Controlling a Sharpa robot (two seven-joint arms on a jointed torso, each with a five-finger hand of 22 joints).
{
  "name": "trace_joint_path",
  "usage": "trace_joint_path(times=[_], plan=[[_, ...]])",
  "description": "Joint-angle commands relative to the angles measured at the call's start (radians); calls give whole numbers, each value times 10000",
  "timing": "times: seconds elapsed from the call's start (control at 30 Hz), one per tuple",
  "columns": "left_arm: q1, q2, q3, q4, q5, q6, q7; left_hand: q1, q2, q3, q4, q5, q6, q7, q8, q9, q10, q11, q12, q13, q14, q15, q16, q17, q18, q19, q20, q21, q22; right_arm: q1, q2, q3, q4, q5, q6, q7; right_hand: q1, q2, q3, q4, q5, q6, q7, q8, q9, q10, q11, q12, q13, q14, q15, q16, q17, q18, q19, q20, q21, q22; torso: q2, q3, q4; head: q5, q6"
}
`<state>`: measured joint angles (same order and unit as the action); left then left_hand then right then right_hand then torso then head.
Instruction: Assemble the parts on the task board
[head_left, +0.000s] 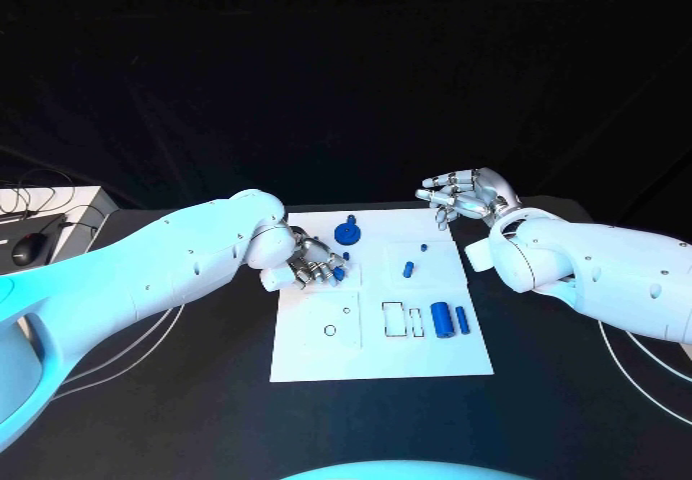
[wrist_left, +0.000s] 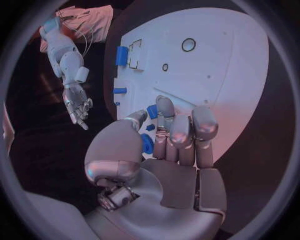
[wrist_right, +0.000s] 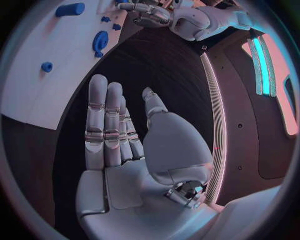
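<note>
The left hand (head_left: 306, 258) pinches a small blue part (wrist_left: 147, 143) over the task board (head_left: 378, 360); the right hand (head_left: 464, 196) hovers spread. Gear (head_left: 348, 233), cylinders (head_left: 450, 320) and pegs lie loose, so assembly seems barely begun.

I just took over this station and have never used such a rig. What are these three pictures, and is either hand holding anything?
It is a two-armed robot with silver hands. One picture looks down from its head; the round ones come from cameras behind each wrist. On the black table lies the white task board with small blue parts: a gear, a cylinder and smaller pegs. The left hand hovers over the board's left part, pinching a small blue part between thumb and fingers. The right hand hovers at the far corner, fingers straight, holding nothing.
</note>
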<state>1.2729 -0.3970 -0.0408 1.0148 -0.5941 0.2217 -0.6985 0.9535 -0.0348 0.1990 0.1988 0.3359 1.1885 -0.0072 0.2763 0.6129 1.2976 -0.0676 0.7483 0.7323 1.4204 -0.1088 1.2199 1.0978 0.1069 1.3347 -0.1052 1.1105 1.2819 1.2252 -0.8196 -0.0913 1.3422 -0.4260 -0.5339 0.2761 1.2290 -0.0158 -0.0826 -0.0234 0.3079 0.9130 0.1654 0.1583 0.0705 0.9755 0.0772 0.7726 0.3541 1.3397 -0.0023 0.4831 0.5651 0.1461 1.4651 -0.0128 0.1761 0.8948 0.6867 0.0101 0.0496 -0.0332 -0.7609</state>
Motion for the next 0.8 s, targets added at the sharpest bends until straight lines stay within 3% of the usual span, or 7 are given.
trace_joint_path(times=[0.03, 0.13, 0.33, 0.63, 0.8], plan=[[-5, 31, -1, 13, -55, 209, -4, 256, 17, 0, -288, -57, 6, 25, 37, 14, 70, -2, -41, 7, 47, -14, 51, 15, -147, 14, -5, 65, -6, 5, 11, 4, 12, -68, 86, 100, -23, 27, -17, 13, 54, -20, 65, 14, -2, 15, -55, -34, 15, 92, 4, -30, 9, 191, 105, -42, 67, 9, 0, -6, 6, -1, -28], [-5, 32, -3, 22, -72, 236, -5, 729, 113, 106, -774, -43, -14, 9, 46, 28, 71, -20, -40, 6, 47, -27, 53, 21, -157, 15, -20, 70, -6, 5, 19, 4, 10, -68, 92, 103, -23, 27, -17, 13, 54, -20, 65, 14, -2, 15, -55, -34, 15, 92, 4, -30, 9, 191, 105, -42, 67, 9, -4, -4, 10, 2, -35], [-5, 18, -5, 40, -98, 257, -6, 908, 294, 161, -1293, -25, -45, -2, 40, 29, 70, -33, -50, -1, 48, -32, 52, 35, -179, 14, -40, 85, -3, 5, 28, 4, 11, -68, 94, 107, -35, 39, -22, 19, 59, -15, 63, 14, -2, 18, -56, -37, 15, 97, 2, -32, 13, 190, 102, -43, 72, 15, -4, -5, 3, 7, -30], [-9, -20, -1, 134, -120, 173, -6, 938, 297, 263, -1480, -14, -74, 3, 28, 20, 47, -30, -63, -5, 40, -30, 22, 12, -183, 8, -42, 86, -6, 5, 34, 4, 8, -68, 98, 107, -35, 39, -22, 19, 59, -15, 63, 14, -2, 18, -56, -37, 15, 97, 2, -32, 13, 190, 102, -43, 72, 15, -2, -5, 2, 18, -35], [-17, -79, 33, 212, -152, 84, -1, 1004, 124, 682, -1633, 1, -172, 69, -98, -91, -53, 14, -67, -22, 20, -8, -77, -83, -150, -36, 6, 26, -46, 5, 34, 4, 5, -68, 98, 106, -35, 39, -22, 19, 59, -15, 63, 14, -2, 18, -56, -37, 15, 97, 2, -32, 13, 190, 102, -43, 72, 15, -2, -10, 2, 21, -37]])
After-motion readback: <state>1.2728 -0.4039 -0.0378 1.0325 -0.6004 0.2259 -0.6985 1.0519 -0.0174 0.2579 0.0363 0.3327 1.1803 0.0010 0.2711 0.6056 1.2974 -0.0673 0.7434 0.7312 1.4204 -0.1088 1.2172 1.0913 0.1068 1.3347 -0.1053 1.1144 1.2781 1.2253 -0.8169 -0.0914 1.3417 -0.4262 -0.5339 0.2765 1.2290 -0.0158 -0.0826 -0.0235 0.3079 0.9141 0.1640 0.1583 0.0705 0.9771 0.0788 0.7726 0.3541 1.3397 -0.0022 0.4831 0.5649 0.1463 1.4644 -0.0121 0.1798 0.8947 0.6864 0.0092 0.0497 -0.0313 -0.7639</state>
